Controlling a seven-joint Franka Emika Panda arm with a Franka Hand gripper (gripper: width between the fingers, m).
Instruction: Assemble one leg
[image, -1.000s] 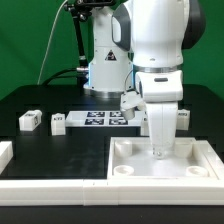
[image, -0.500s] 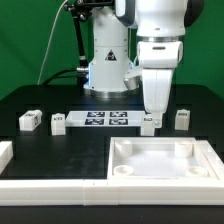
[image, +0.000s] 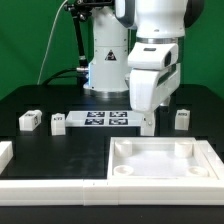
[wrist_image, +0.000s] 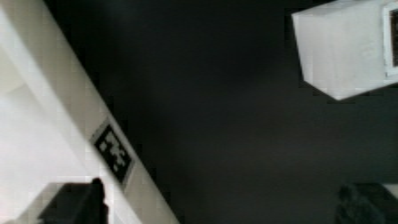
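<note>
Low over the middle of the table (image: 60, 145), my hand (image: 148, 123) hangs at the end of the marker board (image: 104, 119) toward the exterior view's right. In the wrist view my two fingers (wrist_image: 71, 203) stand spread wide, with bare dark table between them and nothing held.

I count four legs in plain sight. Two are near the table's edge at the exterior view's left, close together but apart: the outer leg (image: 30, 120) and the inner leg (image: 57, 123). The third leg (image: 182, 118) stands alone toward the opposite edge, near my hand but not touching it. A fourth small white leg stands under my hand. The wrist view also shows a white block (wrist_image: 347, 50), clear of both fingers.

One large white square tray (image: 165, 175) fills the near corner at the exterior view's right. One white bar (image: 50, 186) runs along the near edge.

Open dark table lies between the marker board and the tray, and in front of the two legs at the left.
</note>
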